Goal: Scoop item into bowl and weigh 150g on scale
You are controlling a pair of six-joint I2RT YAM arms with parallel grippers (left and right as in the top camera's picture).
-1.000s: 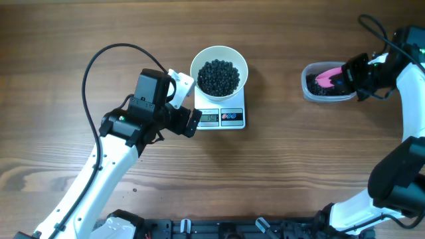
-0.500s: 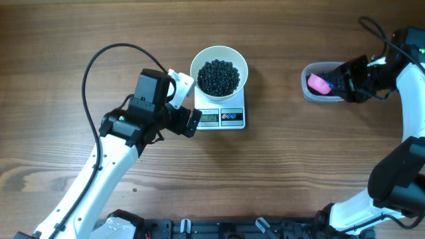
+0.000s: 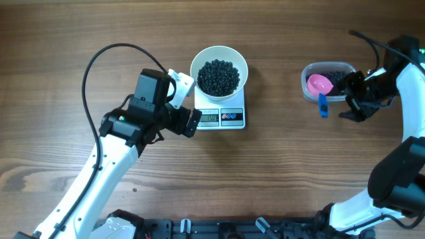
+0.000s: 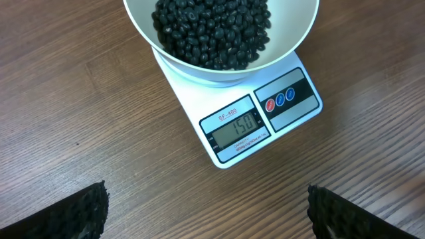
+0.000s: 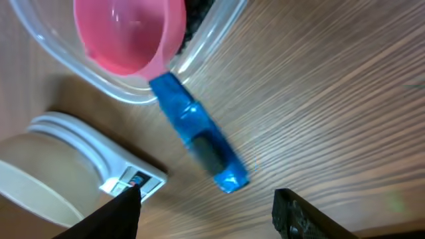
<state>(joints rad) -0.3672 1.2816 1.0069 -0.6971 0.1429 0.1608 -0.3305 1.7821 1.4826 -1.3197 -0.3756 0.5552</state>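
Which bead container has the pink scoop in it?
The clear plastic tub, blue scoop handle overhanging its rim. The round white bowl on the square white scale holds only black beads.

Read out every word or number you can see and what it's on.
"150": on the scale's display.
"SF-400": printed just above the display.
Fine print under the display and symbols on the buttons: too small to read.
Bowl, tub and scoop: no text visible.

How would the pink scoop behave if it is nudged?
Probably light and stiff: the scoop looks like thin moulded plastic. It could tip or slide, because only its cup sits in the clear tub and the handle sticks out over the rim.
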